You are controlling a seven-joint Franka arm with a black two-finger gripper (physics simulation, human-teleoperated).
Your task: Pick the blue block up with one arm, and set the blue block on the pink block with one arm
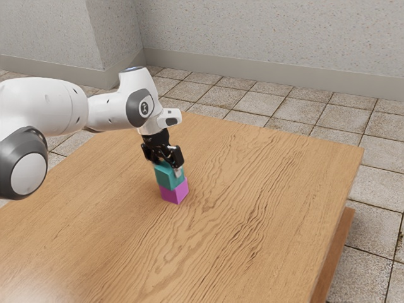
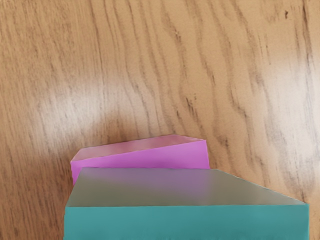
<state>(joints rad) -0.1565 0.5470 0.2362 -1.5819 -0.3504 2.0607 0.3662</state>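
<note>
- Blue block (image 1: 166, 178) (teal-ish): sat on top of pink block (image 1: 175, 192), touching, upright, stacked a bit off-square. Shifted slightly toward exterior view's left rel. to pink block.
- Gripper (image 1: 168, 165): directly above pink block, pointing down, low at blue block's top.
- Claw state: can't tell, clenched on blue block or let go.
- Wrist view: blue block (image 2: 185, 220) close under hand. Pink block (image 2: 145, 157) poking out from beneath it, turned a little vs. blue.
- Table (image 1: 271, 189): wood, under pink block, grain around it (image 2: 150, 65).
- Arm (image 1: 57, 110): white, up and to exterior view's left of pink block.
</note>
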